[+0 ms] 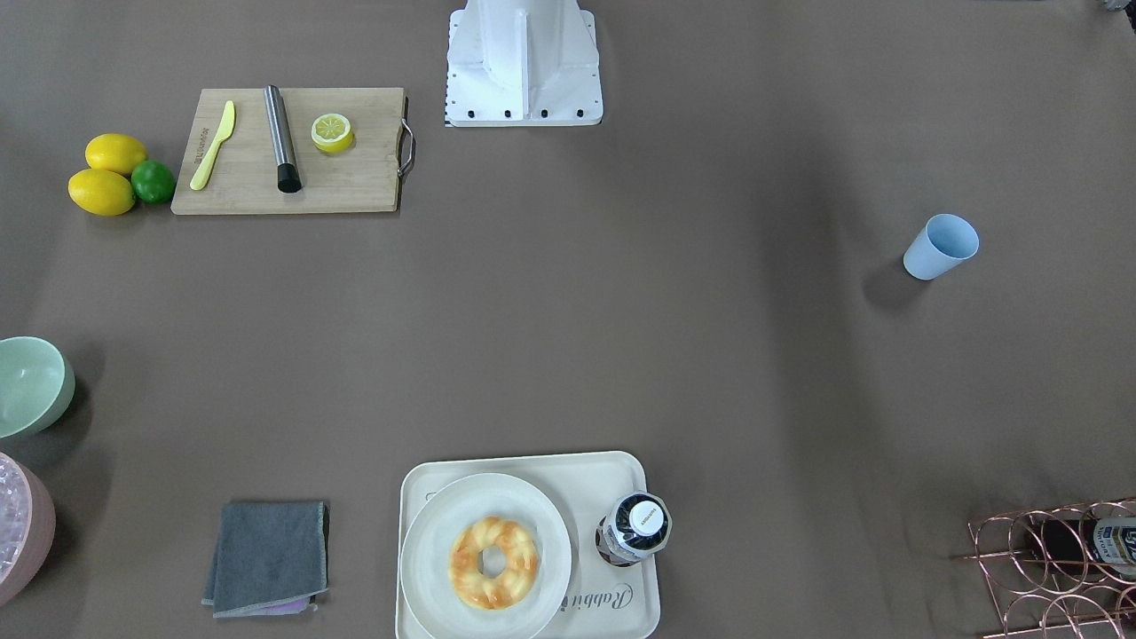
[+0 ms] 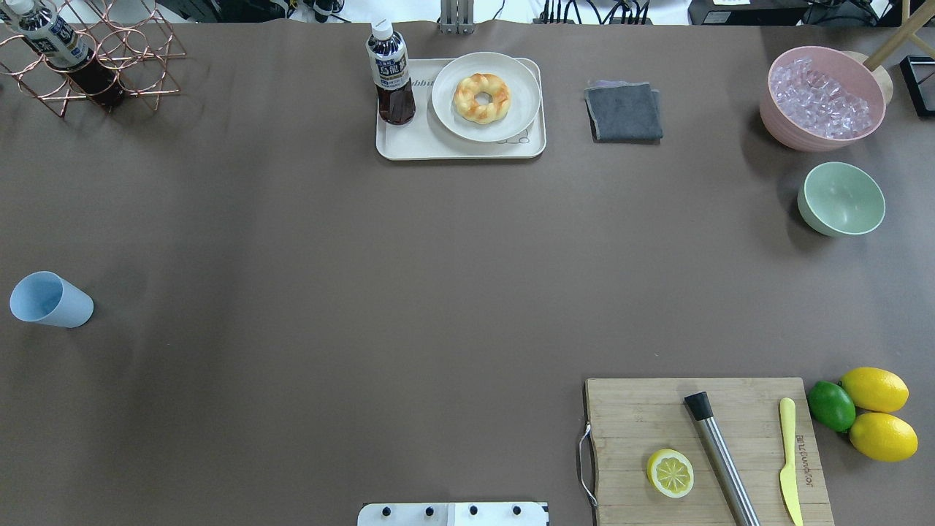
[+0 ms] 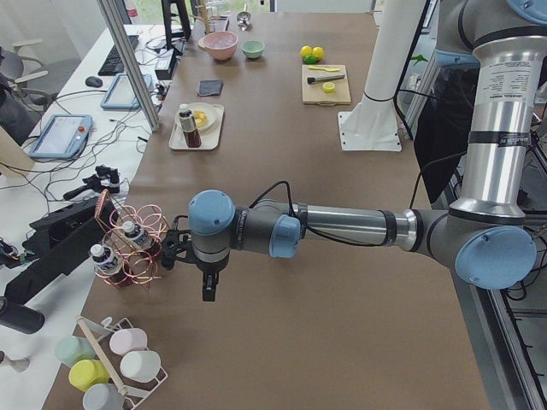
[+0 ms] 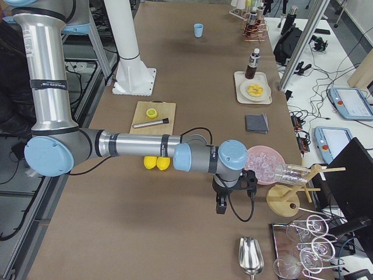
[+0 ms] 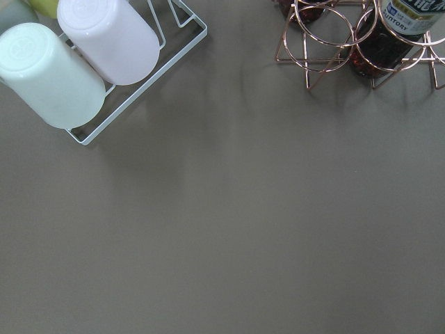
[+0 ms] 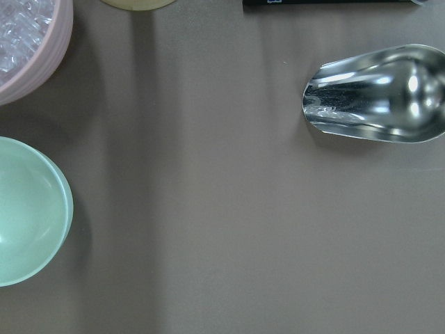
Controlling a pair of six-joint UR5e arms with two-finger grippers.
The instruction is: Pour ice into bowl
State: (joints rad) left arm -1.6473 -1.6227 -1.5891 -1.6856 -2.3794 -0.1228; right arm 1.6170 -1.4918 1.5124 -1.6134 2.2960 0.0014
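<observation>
The mint-green bowl point(image 2: 841, 199) stands empty at the table's far right; it also shows in the front view point(image 1: 27, 386) and the right wrist view point(image 6: 28, 212). No small loose ice cubes show; the only ice is the mass in the pink bowl point(image 2: 785, 131) behind it. A metal scoop point(image 6: 379, 94) lies on the table past the bowls. My right gripper point(image 4: 220, 205) hangs over the table between the pink bowl and the scoop. My left gripper point(image 3: 208, 289) hangs by the copper rack at the other end. I cannot tell whether either is open or shut.
A cutting board point(image 2: 635, 416) holds a lemon half, a steel muddler and a yellow knife, with lemons and a lime beside it. A tray point(image 2: 438, 148) carries a doughnut plate and a bottle. A grey cloth point(image 2: 624, 111), a blue cup point(image 2: 50, 300) and a copper rack point(image 2: 109, 51) stand around.
</observation>
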